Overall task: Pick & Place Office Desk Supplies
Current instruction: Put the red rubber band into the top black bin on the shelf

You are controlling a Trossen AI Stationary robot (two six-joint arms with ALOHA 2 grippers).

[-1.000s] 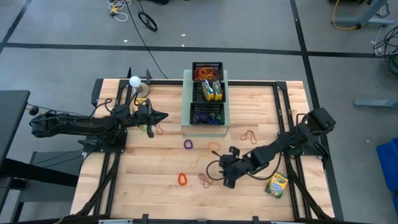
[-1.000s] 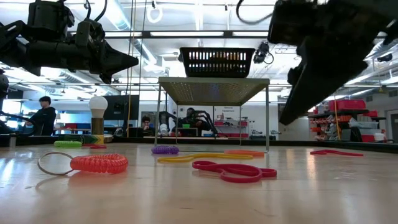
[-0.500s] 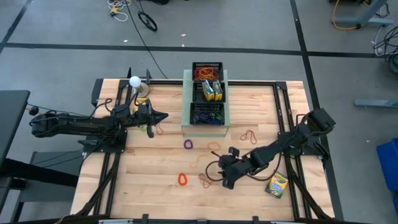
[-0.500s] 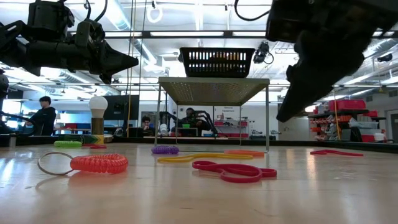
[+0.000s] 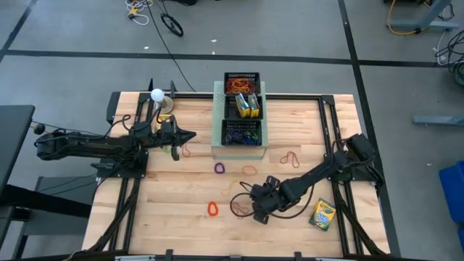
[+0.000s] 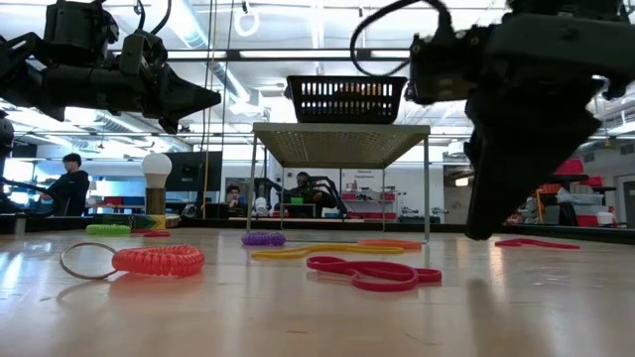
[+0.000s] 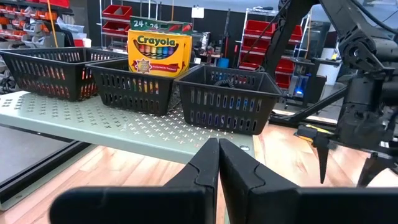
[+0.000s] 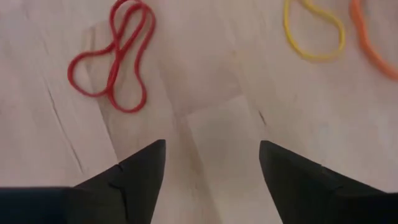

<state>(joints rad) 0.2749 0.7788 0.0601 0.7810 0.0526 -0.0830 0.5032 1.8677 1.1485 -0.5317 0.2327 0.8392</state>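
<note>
Wooden table (image 5: 181,217), right end effector (image 8: 211,163) spread over red rubber band (image 8: 115,59)

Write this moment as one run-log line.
left gripper: shut, idle by trays | right gripper: open above table, near red band | nothing held

This is a robotics lab or workshop. A wooden table (image 5: 188,196) stands on a grey concrete floor (image 5: 290,29) marked with dark tape lines, and cables (image 5: 156,18) trail across the floor beyond the table. Past the table, the low view shows ceiling strip lights (image 6: 298,55), red storage bins (image 7: 121,11) on shelving, and people seated at workstations (image 6: 69,183).
</note>
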